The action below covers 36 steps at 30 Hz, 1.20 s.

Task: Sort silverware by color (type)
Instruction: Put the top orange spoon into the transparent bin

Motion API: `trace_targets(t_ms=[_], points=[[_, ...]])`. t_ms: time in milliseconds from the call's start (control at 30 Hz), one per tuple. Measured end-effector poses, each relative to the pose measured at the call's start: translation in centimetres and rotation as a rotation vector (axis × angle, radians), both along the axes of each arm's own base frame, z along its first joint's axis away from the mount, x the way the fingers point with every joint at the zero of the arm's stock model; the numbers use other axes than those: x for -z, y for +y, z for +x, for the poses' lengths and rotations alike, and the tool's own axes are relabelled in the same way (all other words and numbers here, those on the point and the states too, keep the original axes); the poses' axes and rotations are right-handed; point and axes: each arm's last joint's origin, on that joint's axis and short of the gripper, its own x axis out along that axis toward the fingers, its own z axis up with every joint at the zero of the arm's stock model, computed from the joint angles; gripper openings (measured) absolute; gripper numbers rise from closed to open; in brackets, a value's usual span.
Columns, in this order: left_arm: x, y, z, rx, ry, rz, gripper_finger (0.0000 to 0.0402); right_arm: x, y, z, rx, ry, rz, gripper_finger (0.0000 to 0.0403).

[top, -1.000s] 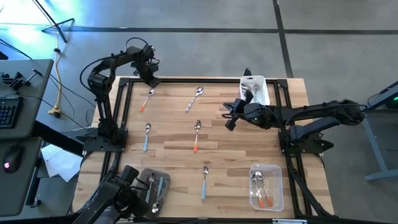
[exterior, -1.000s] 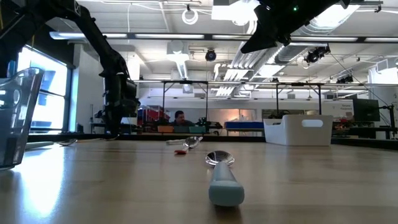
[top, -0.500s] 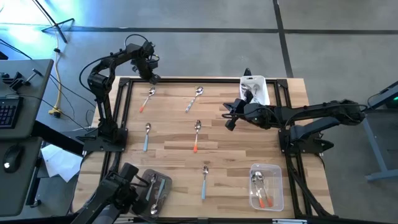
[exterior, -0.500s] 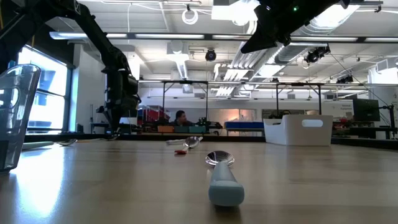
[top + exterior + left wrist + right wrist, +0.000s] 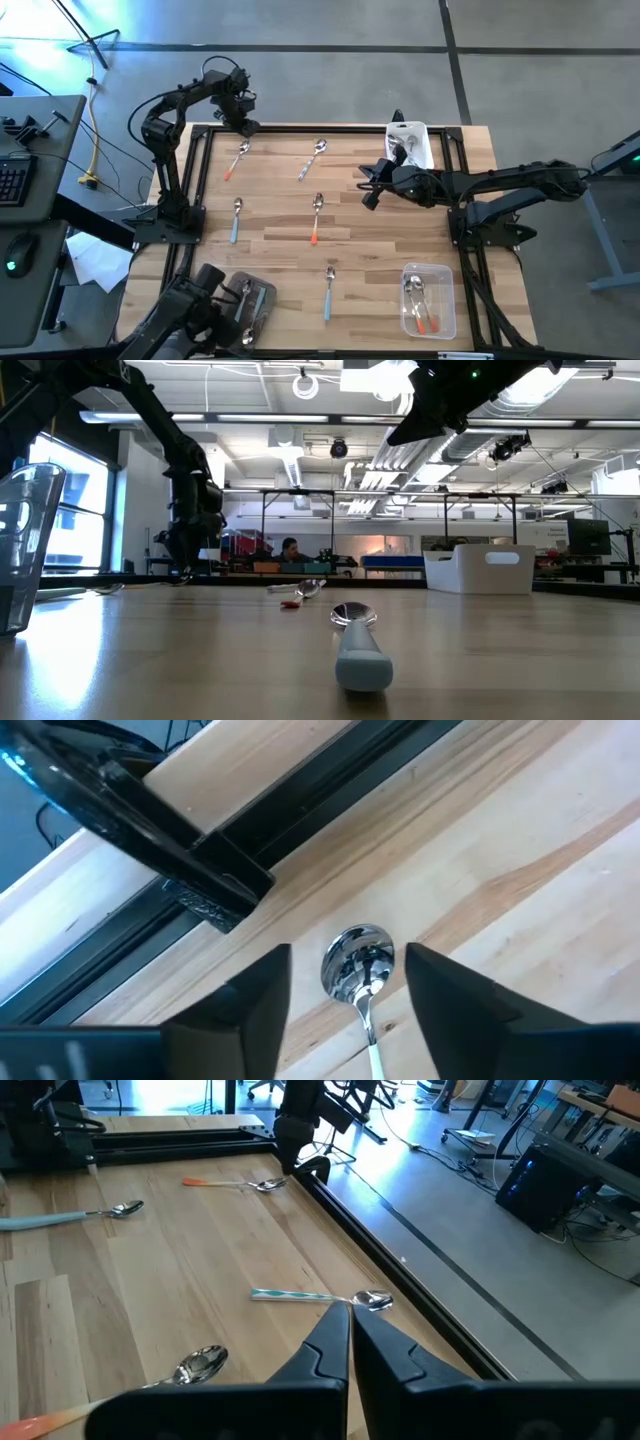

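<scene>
Inspecting from above first: my left gripper [image 5: 246,127] hangs over the table's [image 5: 270,235] far left corner, just past the bowl end of the orange-handled spoon [image 5: 237,158], holding nothing; my right gripper [image 5: 368,187] waits mid-table near the white tub [image 5: 420,140], fingers closed and empty. At table height, my left arm stands upright by the far edge, and a blue-handled spoon [image 5: 356,642] lies nearest the camera. Through my left wrist, both fingers [image 5: 262,990] stand apart, straddling the spoon's bowl without touching. I judge this the pick-up step: next, descend, close on the neck, lift cleanly.
</scene>
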Motion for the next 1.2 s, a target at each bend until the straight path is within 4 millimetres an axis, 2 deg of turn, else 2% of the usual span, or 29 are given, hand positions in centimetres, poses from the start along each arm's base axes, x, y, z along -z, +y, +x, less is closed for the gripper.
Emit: trace_targets(t_ms=[100, 233, 533, 667, 1033, 1200], points=[[0.0, -0.1, 0.2, 0.026, -0.002, 0.001, 0.0205, 0.0, 0.0, 0.0, 0.000, 0.000, 0.000, 0.0000], [0.8, -0.6, 0.0, 0.102, 0.000, -0.020, 0.0204, 0.0, 0.0, 0.0, -0.001, 0.000, 0.001, 0.0000], [1.3, -0.6, 0.3, 0.160, -0.021, 0.005, 0.0161, 0.0, 0.0, 0.0, -0.005, 0.001, 0.002, 0.0000], [2.1, -0.6, 0.3, 0.159, -0.040, -0.048, 0.0140, 0.1, 0.0, 0.0, -0.009, 0.006, 0.004, 0.0000], [1.8, -0.1, -0.1, 0.123, -0.090, -0.042, 0.0130, 0.1, 0.0, 0.0, -0.008, 0.005, 0.006, 0.0000], [1.7, 0.0, -0.1, 0.123, -0.093, -0.039, 0.0089, 0.1, 0.0, 0.0, -0.007, 0.006, 0.006, 0.0000]])
